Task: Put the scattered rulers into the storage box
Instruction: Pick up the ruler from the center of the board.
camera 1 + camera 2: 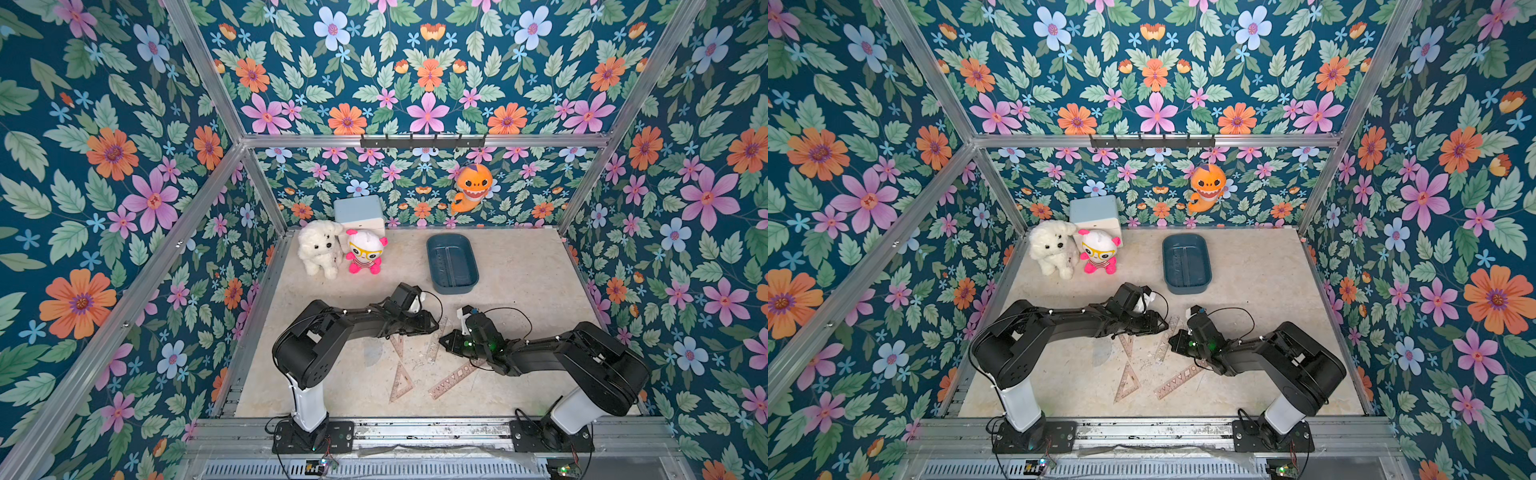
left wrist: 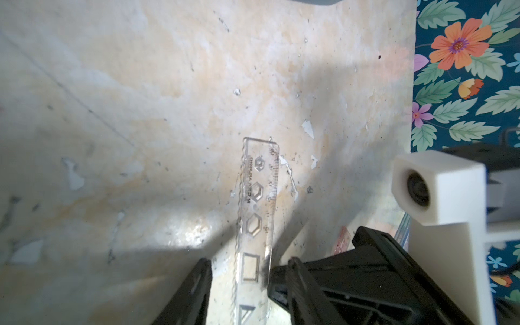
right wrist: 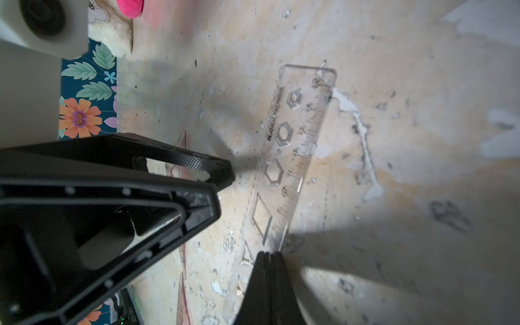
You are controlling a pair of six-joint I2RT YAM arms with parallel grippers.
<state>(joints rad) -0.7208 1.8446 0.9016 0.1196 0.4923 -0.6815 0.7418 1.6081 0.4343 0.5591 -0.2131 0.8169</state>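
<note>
A clear stencil ruler (image 2: 257, 202) (image 3: 292, 157) lies flat on the table, mid-table in both top views (image 1: 434, 349) (image 1: 1163, 347). My left gripper (image 2: 247, 267) (image 1: 434, 326) is open, and in the left wrist view the ruler runs between its fingers. My right gripper (image 3: 268, 254) (image 1: 442, 338) is shut on the ruler's graduated edge. Two brownish set squares (image 1: 402, 380) (image 1: 397, 345), a brownish stencil ruler (image 1: 453, 380) and a faint protractor (image 1: 372, 353) lie on the table nearer the arm bases. The dark teal storage box (image 1: 452, 262) (image 1: 1187, 262) stands beyond both grippers.
A white plush dog (image 1: 318, 247), a pink-and-white toy (image 1: 365, 251) and a pale blue cube box (image 1: 359, 212) stand at the back left. An orange shark toy (image 1: 471, 187) hangs on the back wall. Aluminium frame posts and flowered walls bound the table.
</note>
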